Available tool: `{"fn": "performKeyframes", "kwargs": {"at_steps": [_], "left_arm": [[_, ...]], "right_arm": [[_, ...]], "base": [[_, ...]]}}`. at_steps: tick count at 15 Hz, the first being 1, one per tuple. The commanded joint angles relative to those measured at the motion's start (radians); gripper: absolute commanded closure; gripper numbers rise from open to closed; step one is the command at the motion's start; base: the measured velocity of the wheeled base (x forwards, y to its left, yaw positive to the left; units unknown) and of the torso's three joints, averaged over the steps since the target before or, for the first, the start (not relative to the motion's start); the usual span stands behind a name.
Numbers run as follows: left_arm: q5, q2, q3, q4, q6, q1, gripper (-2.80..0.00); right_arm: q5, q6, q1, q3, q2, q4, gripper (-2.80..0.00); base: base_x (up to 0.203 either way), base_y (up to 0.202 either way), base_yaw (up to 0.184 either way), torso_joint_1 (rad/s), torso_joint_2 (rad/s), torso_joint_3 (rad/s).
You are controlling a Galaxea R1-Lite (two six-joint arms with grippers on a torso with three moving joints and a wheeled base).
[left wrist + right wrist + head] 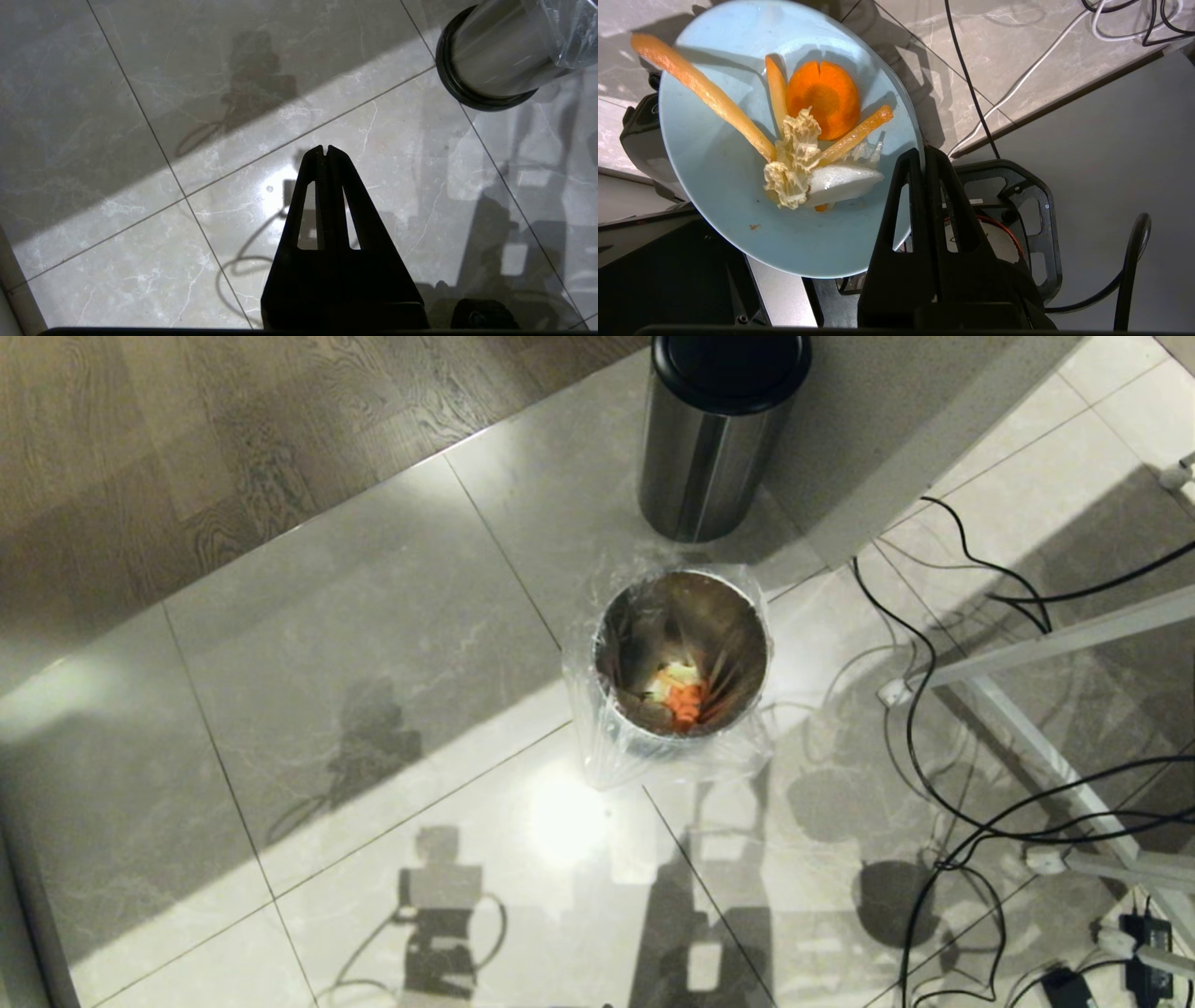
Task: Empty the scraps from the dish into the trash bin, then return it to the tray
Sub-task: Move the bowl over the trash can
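Left claw (327, 150): fingers pressed together, holding nothing; it hangs idle above the tiled floor (140, 196), well aside of the work.
Trash bin (681, 658): lined steel cylinder standing open on the floor, some carrot and pale bits already at its bottom; the black-lidded bin (714, 429) stands just behind it.
Dish (738, 224): light-blue bowl, tilted, pinched by its rim in the right claw (923, 154), whose fingers are nearly shut on it.
Scraps (808, 135): a carrot slice, orange strips and pale bits lying in the bowl.
Step in hand: carrying the bowl to the bin; tipping judged best done with the bowl centred over the lined opening before steepening the tilt, keeping the rim grip firm.
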State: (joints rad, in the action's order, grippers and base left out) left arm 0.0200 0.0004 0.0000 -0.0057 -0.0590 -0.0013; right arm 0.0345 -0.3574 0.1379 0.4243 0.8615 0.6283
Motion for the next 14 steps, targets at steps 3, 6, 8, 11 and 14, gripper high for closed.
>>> {"fn": "performKeyframes", "kwargs": {"at_steps": [3,6,8,11,14], "left_arm": [[0.001,0.001,0.0,0.0,-0.001,0.001,0.0],[0.001,0.0,0.0,0.0,-0.001,0.001,0.0],[0.001,0.0,0.0,0.0,-0.001,0.0,0.0],[0.001,0.001,0.0,0.0,-0.001,0.001,0.0],[0.001,0.001,0.0,0.0,-0.001,0.0,0.0]], "right_arm": [[-0.007,-0.003,0.006,-0.007,-0.002,-0.001,0.0],[-0.007,-0.003,0.014,0.027,0.004,-0.001,0.0],[-0.008,0.023,0.019,0.064,0.038,-0.005,0.0],[-0.003,0.039,0.019,0.106,0.093,-0.07,0.0],[0.001,0.039,0.019,0.222,0.201,-0.096,0.0]], "base": [[0.0,0.0,0.0,0.0,0.0,0.0],[0.0,0.0,0.0,0.0,0.0,0.0],[0.0,0.0,0.0,0.0,0.0,0.0],[0.0,0.0,0.0,0.0,0.0,0.0],[0.0,0.0,0.0,0.0,0.0,0.0]]}}
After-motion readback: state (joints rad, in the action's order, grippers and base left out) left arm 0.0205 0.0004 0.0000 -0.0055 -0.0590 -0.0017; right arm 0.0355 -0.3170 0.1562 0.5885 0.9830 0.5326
